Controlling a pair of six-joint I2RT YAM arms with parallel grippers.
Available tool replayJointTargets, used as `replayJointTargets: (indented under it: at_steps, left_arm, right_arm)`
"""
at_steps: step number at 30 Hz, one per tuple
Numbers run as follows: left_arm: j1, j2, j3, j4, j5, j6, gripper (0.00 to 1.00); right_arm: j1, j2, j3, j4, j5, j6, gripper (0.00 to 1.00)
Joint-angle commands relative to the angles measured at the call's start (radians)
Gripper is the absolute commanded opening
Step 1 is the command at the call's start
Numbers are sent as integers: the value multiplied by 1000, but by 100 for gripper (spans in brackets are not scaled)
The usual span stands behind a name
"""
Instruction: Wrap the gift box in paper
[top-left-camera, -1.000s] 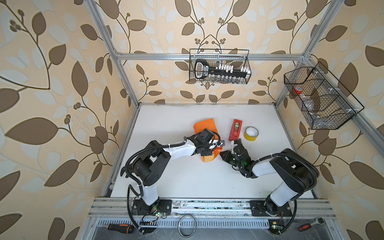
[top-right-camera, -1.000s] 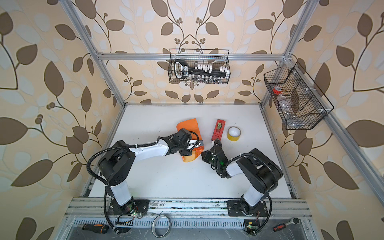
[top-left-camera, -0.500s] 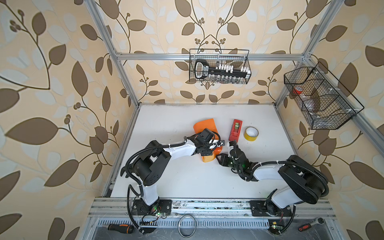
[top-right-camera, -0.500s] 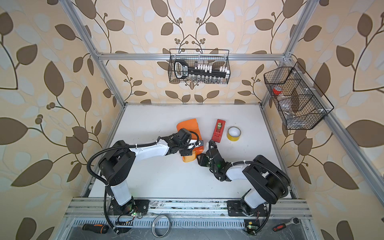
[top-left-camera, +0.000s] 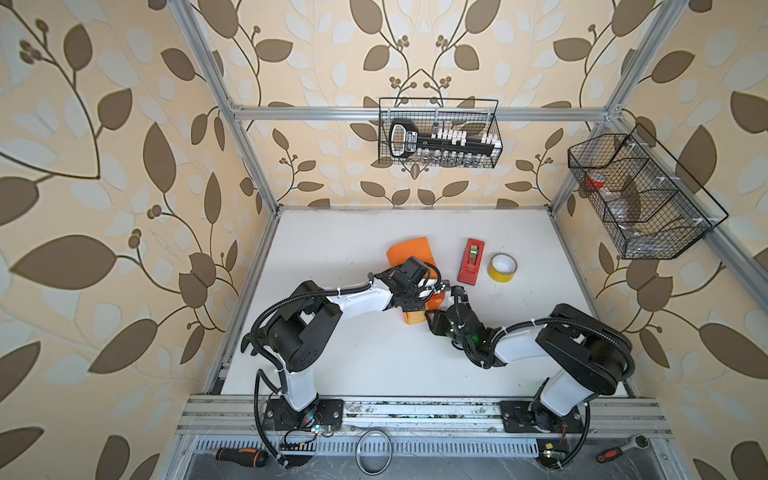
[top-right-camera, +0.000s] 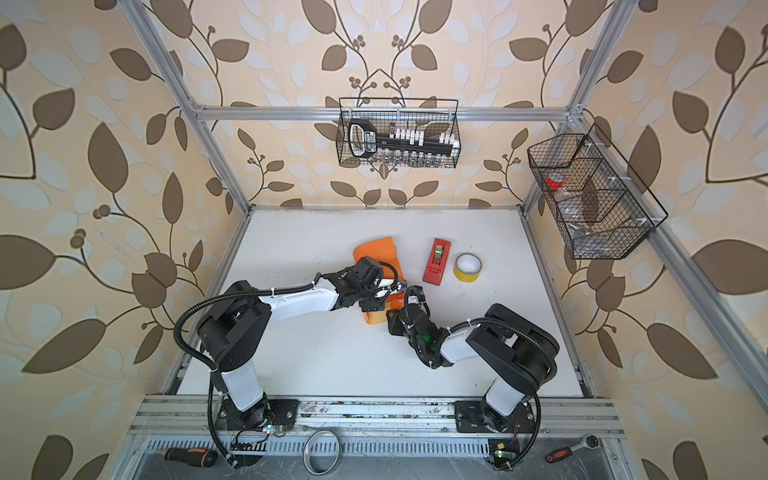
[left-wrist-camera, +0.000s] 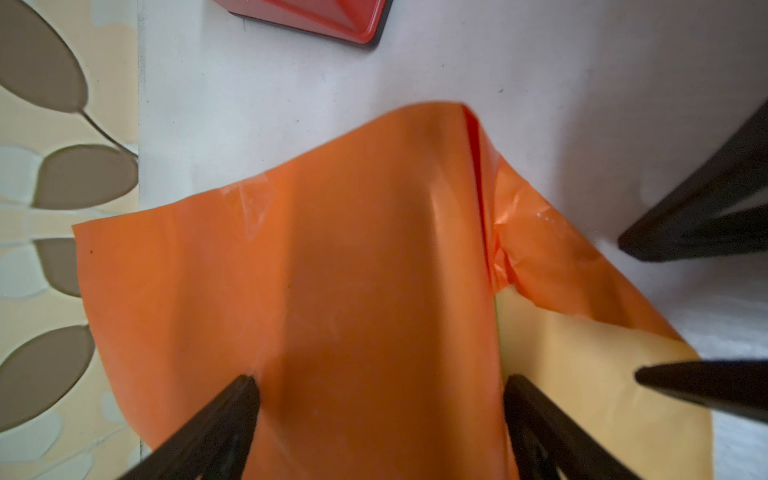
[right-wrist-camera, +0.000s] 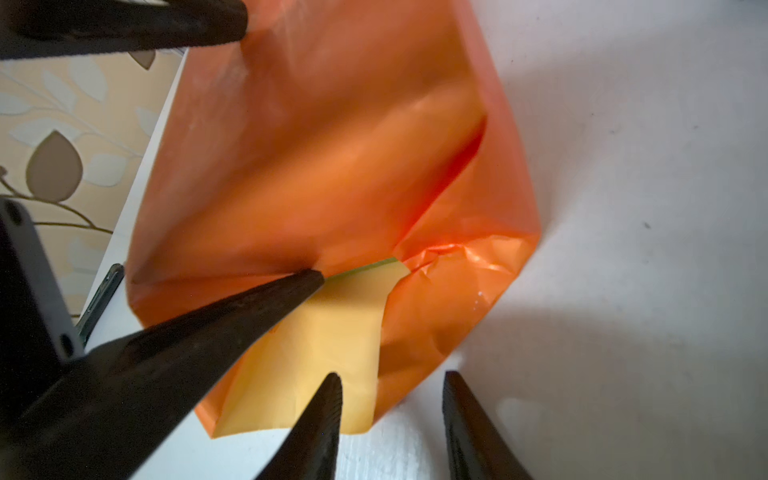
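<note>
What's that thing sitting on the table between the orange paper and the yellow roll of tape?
A red tape dispenser lies between the paper and the yellow tape roll, as both top views show.

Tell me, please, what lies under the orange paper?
Only a thin green sliver of the gift box peeks out where the paper folds back to show its yellow side. The rest of the box is covered.

Orange paper (left-wrist-camera: 374, 270) drapes the gift box (right-wrist-camera: 363, 267), a green edge showing by its yellow-tan flap.
</note>
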Motion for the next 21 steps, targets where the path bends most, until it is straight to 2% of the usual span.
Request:
replayJointTargets:
  at_steps: [1,7,12,21]
  left_arm:
    - [-10,28,8,-76,41,21,93]
    - [-9,26,7,-75,44,21,93]
    - [-9,24,8,-77,46,15,93]
    - [-9,21,6,-77,42,18,93]
  right_arm:
    - [28,35,22,-41,104,32,39]
    - [61,76,64,-142,218,40,35]
    - [61,95,79,-174,236,50,32]
    - [46,54,45,-195,223,72,21]
